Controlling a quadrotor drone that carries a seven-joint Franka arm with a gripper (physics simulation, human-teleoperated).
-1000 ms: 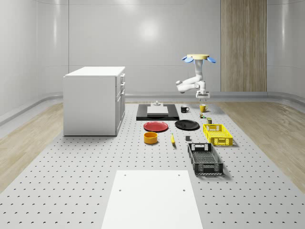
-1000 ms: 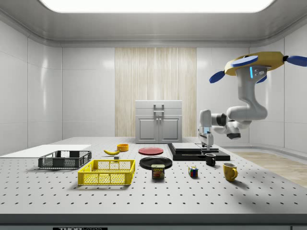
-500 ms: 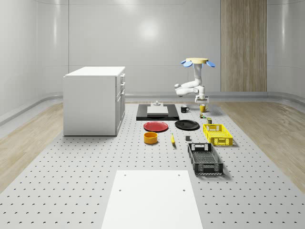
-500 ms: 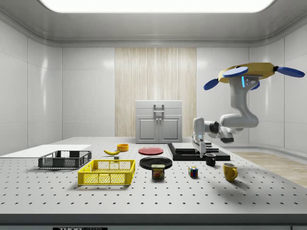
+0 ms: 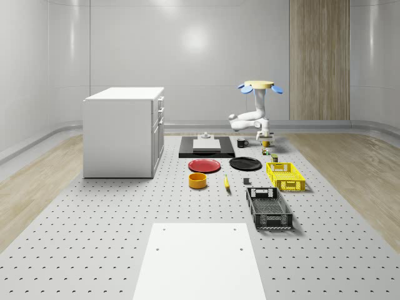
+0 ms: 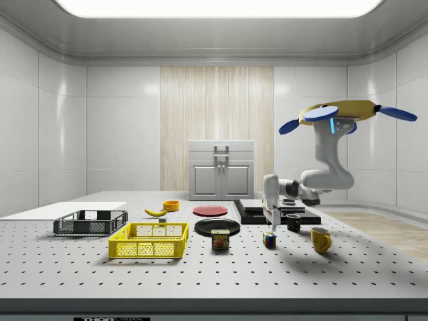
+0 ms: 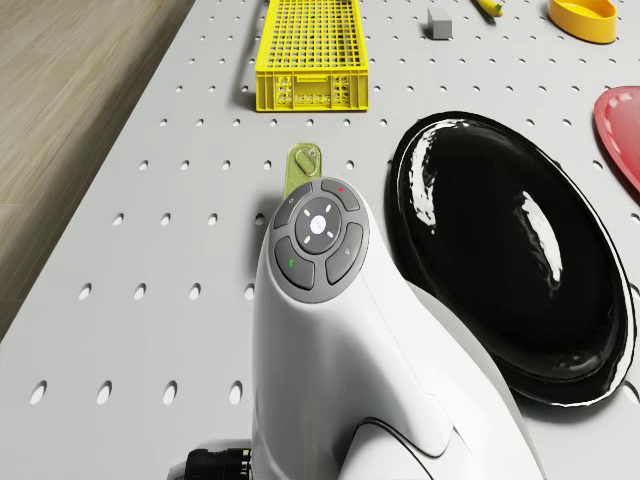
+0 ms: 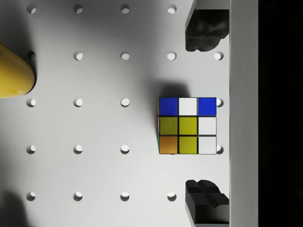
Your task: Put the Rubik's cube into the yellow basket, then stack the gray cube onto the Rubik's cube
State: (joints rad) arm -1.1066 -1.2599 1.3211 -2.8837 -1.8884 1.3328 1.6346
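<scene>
Yellow mug (image 8: 14, 71) cut off at wrist view's edge. Red plate (image 7: 620, 125) cropped in drone view. Gray cube (image 5: 247, 182) too small to detail.

Room was enclosed by pale grey glossy wall panels (image 5: 187, 56) with curved lower corners. One vertical strip of light wood panelling (image 5: 319, 59) broke the far wall in the whole-scene view; the same strip (image 6: 216, 127) stood behind the cabinet in the side view. Floor (image 5: 37, 187) was light wood planking around a large white perforated table (image 5: 94, 237). A white cabinet (image 5: 124, 131) with drawers stood on the table, towards the whole-scene view's left. Ceiling carried one broad bright light panel (image 6: 214, 7). Soft reflections showed on the walls.
</scene>
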